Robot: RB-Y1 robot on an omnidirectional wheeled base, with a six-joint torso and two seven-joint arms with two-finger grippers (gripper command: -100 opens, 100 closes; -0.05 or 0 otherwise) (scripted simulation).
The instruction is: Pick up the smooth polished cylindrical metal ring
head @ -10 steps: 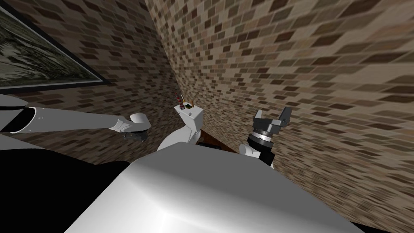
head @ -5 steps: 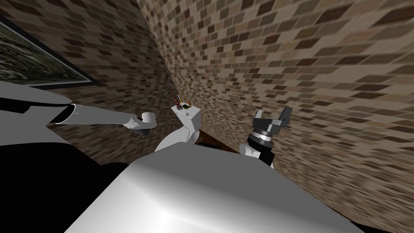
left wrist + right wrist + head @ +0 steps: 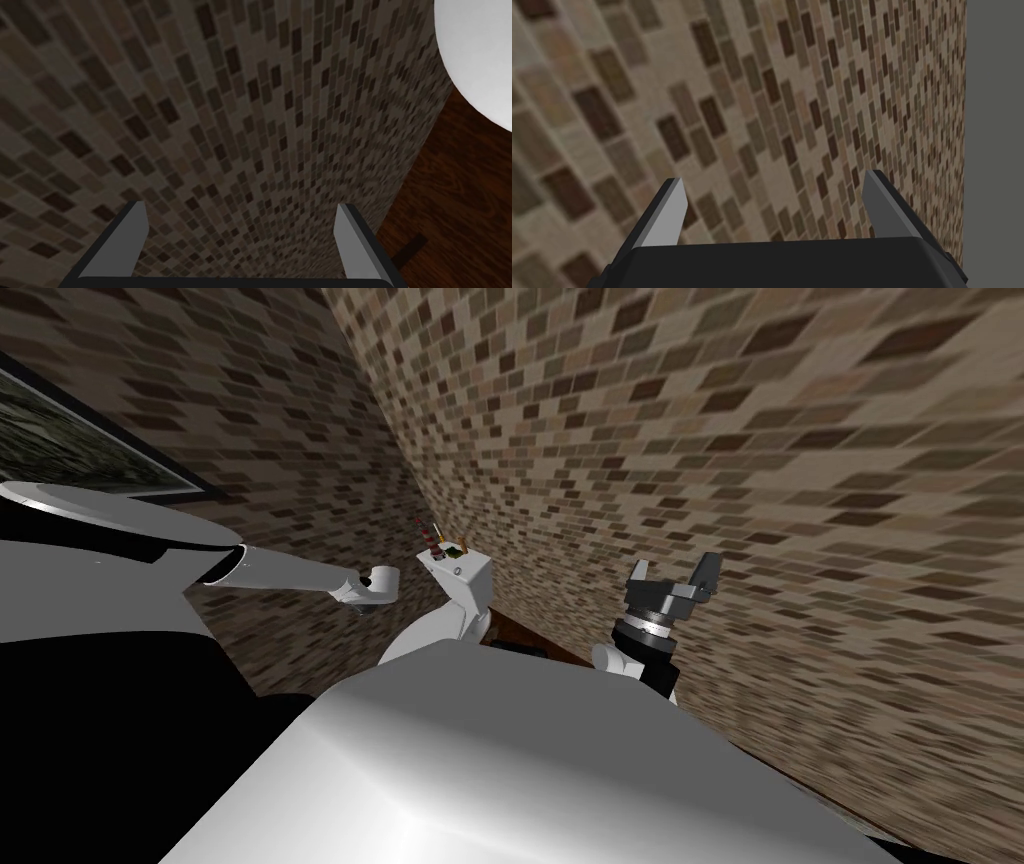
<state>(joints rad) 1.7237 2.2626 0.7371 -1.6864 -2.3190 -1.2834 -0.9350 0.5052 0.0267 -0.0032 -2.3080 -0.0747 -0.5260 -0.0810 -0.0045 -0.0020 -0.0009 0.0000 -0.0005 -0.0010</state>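
Note:
A white toilet (image 3: pixel 452 600) stands in the corner of two tiled walls. Several small items (image 3: pixel 440 550) lie on its tank lid, one a red striped stick; I cannot pick out a metal ring among them. My left arm's hand (image 3: pixel 372 588) hangs just left of the tank, a little below its lid. My left gripper (image 3: pixel 240 212) is open with nothing between its fingers, facing the tiled wall with the white bowl (image 3: pixel 475 55) off to one side. My right gripper (image 3: pixel 675 570) is raised to the right of the toilet, and the right gripper (image 3: pixel 774 187) is open and holds nothing.
Brown mosaic-tiled walls (image 3: pixel 700 438) close in on both sides and meet behind the toilet. Dark wood floor (image 3: pixel 460 200) lies around the bowl. A framed picture (image 3: pixel 70 448) hangs on the left wall.
My left arm has swung right, bringing its hand closer to the toilet tank. The head view has shifted a little, sliding the framed picture leftward. The right arm has kept still.

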